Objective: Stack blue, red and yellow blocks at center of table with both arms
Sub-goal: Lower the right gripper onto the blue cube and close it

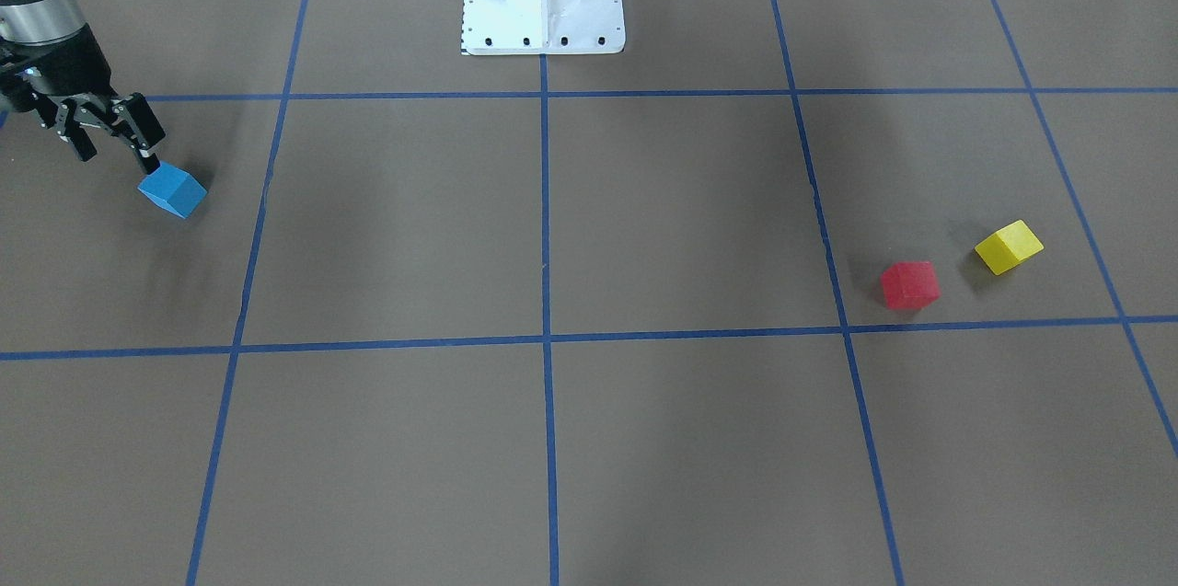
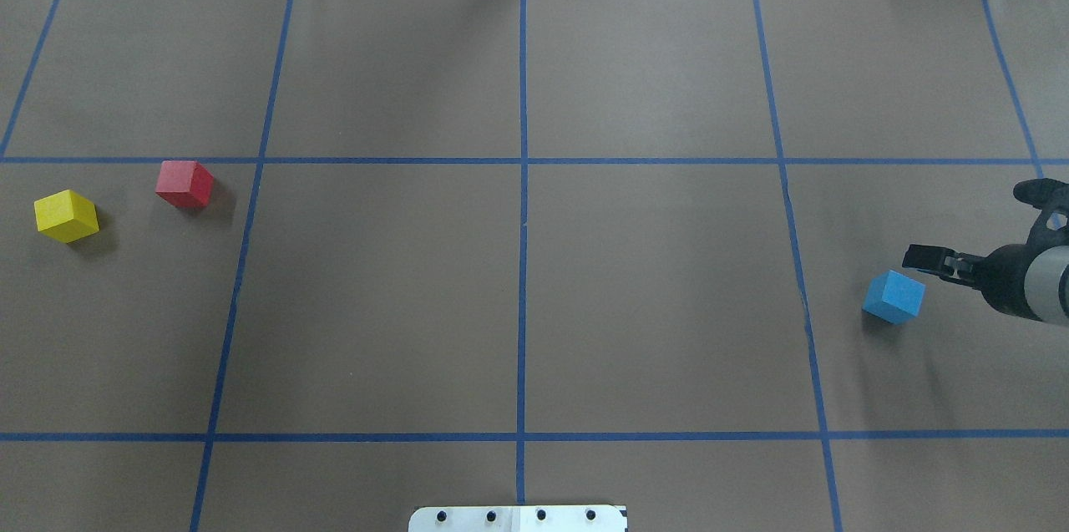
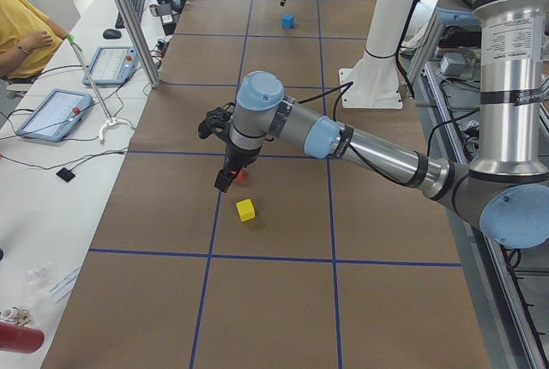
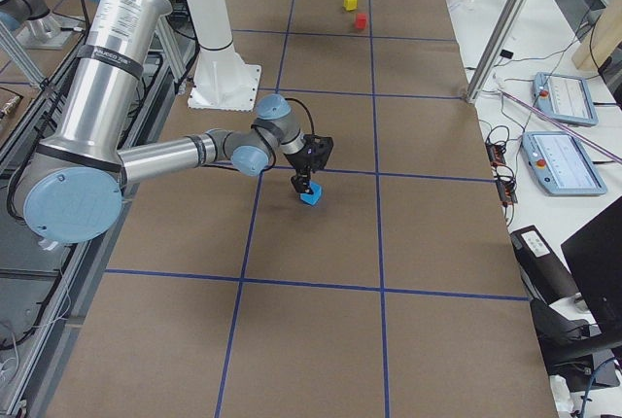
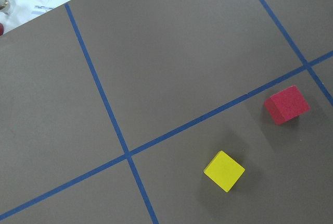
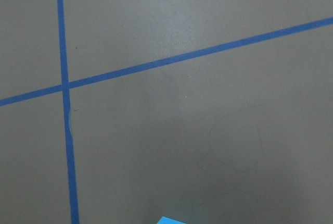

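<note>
Out at three o'clock from the table's centre, seen from overhead, we are holding the right gripper (image 1: 118, 158) spread wide and empty beside the blue block (image 1: 173, 189), likely lining up to take it. At nine o'clock, the left gripper (image 3: 225, 182) is hovering by the red block (image 2: 184, 184) and yellow block (image 2: 66, 215); we cannot tell its opening.

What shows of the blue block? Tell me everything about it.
The blue block is a small, plain, matt light-blue cube with crisp edges; its material cannot be told. It sits on the brown table at the robot's right, well off centre, turned askew to the blue tape lines. The right gripper is open beside it, one fingertip at its upper edge; whether they touch cannot be told. Nothing is stacked on it.
</note>
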You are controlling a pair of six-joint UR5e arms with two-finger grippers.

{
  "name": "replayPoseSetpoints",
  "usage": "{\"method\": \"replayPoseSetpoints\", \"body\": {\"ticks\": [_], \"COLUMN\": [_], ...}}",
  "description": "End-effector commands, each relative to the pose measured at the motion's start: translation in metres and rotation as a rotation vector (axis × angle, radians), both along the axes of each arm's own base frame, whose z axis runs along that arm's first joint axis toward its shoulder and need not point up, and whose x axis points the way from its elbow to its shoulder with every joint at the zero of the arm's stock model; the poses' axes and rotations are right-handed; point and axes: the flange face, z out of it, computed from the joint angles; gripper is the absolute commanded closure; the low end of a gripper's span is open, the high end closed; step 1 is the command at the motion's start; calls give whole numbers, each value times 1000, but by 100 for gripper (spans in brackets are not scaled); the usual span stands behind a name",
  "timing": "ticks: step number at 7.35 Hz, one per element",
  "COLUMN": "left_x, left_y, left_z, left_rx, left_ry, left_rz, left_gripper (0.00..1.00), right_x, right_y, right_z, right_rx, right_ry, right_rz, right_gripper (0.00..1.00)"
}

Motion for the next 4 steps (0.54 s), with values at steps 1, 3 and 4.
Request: {"method": "replayPoseSetpoints", "body": {"ticks": [1, 3, 4], "left_x": [0, 0, 0], "left_y": [0, 0, 0], "left_z": [-2, -4, -4], "left_rx": [5, 9, 9], "left_ry": [0, 0, 0], "left_rz": [-1, 0, 0], "left_gripper": [0, 0, 0], "right_x": [-28, -45, -58], "right_y": [10, 8, 4], "right_z": [4, 6, 10], "right_rx": [-24, -31, -35], "right_ry": [56, 91, 106], "right_rz": [82, 93, 89], "right_gripper": [3, 3, 2]}}
